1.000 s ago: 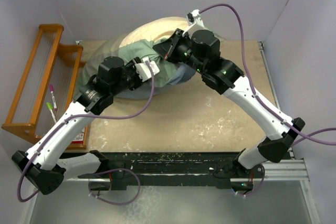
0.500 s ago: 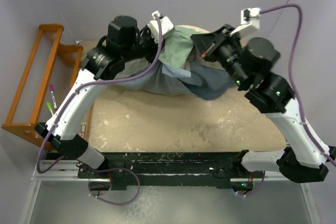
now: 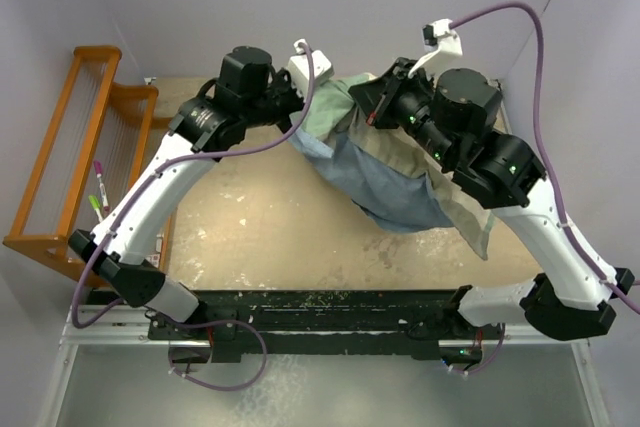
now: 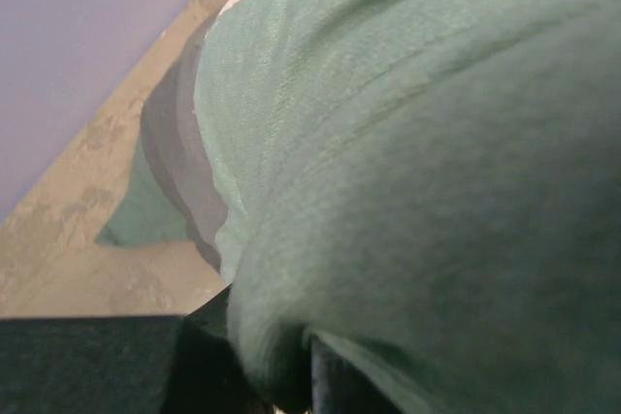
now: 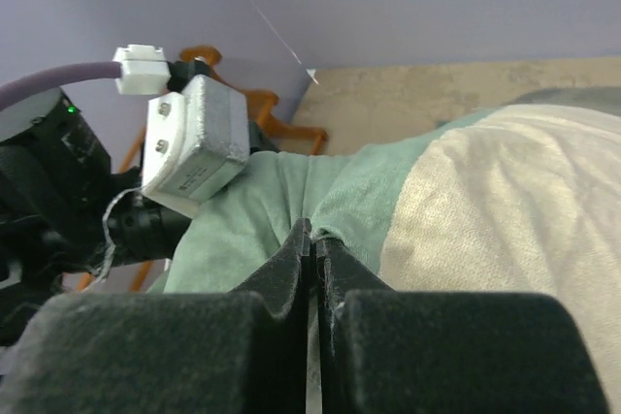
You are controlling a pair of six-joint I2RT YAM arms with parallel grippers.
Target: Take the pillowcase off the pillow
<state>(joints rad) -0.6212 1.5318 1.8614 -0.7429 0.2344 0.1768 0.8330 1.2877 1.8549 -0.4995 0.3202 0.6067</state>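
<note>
The pillowcase (image 3: 395, 187) hangs in the air between my two grippers at the back of the table. Its sage green part is bunched at the top, its pale grey-blue inside faces down, and an olive-cream strip trails to the right. My left gripper (image 3: 303, 95) is shut on its green edge; green cloth (image 4: 408, 162) fills the left wrist view over the dark fingers (image 4: 209, 361). My right gripper (image 3: 374, 107) is shut on a green fold (image 5: 312, 228) beside a cream panel (image 5: 505, 201). No plump white pillow shows, only the hanging cloth.
A wooden rack (image 3: 70, 147) stands along the left wall, with pens (image 3: 100, 187) beside it. Purple-grey walls close the back and sides. The tan table top (image 3: 280, 237) lies under the hanging cloth. The left wrist's camera block (image 5: 194, 147) is close to my right gripper.
Both arms have risen and swung to the right. The pillowcase has come up off the table and now hangs open. The cream part of the cloth seen earlier still shows.
</note>
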